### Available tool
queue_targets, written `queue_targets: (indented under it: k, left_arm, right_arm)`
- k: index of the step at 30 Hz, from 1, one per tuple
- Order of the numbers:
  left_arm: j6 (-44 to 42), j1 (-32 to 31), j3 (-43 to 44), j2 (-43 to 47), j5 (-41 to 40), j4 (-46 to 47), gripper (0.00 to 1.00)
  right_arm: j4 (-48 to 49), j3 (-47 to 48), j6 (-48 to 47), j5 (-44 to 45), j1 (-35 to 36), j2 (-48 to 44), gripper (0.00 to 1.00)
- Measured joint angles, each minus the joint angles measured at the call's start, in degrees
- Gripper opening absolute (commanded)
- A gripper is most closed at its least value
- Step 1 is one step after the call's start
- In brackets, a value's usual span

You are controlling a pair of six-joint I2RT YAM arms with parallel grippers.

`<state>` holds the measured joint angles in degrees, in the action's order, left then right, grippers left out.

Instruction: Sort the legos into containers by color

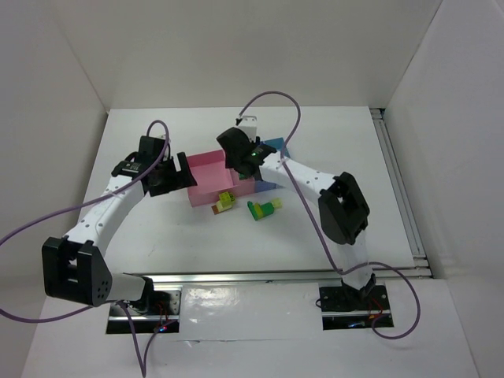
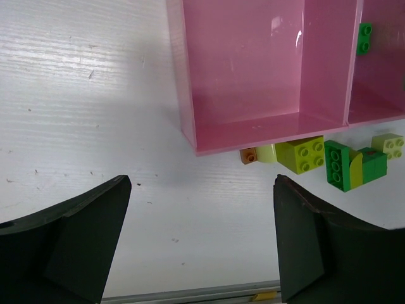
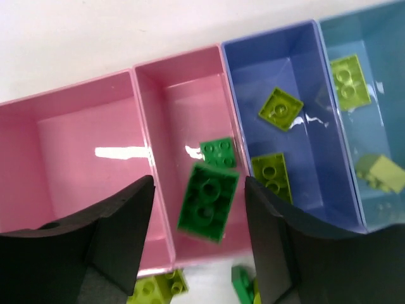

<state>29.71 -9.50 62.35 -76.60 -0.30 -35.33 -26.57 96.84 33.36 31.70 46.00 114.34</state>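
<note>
Legos (image 1: 264, 209) loose on table (image 1: 181, 236) beside tray (image 1: 206, 161); dark green brick (image 3: 207, 201) over narrow pink compartment (image 3: 183, 120), between parted fingers of right gripper (image 3: 198, 190); left gripper (image 2: 202, 183) wide apart, empty.

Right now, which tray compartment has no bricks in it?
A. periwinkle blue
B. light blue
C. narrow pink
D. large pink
D: the large pink compartment shows only bare floor in both wrist views.
</note>
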Motion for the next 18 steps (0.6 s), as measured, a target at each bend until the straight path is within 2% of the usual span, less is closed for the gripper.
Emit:
queue_targets:
  k: [1,3,7,8,9,12,16,18]
  left_arm:
    - [0.0,0.0,0.02,-0.04,0.0,-0.13,0.94]
    - [0.0,0.0,0.02,-0.11,0.02,-0.42,0.94]
    - [0.04,0.0,0.02,-0.15,0.0,-0.81,0.94]
    - [0.04,0.0,0.04,-0.2,-0.02,-0.85,0.94]
    - [0.04,0.0,0.04,-0.22,-0.02,-0.92,0.94]
    - [0.11,0.0,0.04,-0.28,-0.02,-1.16,0.94]
    - [0.22,0.0,0.04,-0.31,0.0,-1.11,0.94]
    - [0.24,0.0,0.04,-0.37,-0.02,-1.05,0.94]
  right_arm:
    - [0.0,1.44,-0.55,-0.37,-0.39,1.66,0.72]
    - [0.22,2.97,-1.42,-1.03,-0.96,4.09,0.72]
    - [2.16,-0.31,-1.9,-1.07,-1.07,2.43,0.63]
    - [2.64,-2.82,-1.97,-0.87,-1.01,0.5,0.59]
    - [3.28,-5.33,-1.77,-0.66,-0.96,-1.49,0.52]
    - [4.68,-16.35,-0.17,-0.22,-0.87,-11.04,0.43]
    - [4.46,-28.5,3.45,0.11,-0.96,-22.45,0.43]
    - [4.28,-32.94,5.35,-0.83,-1.05,-25.66,0.49]
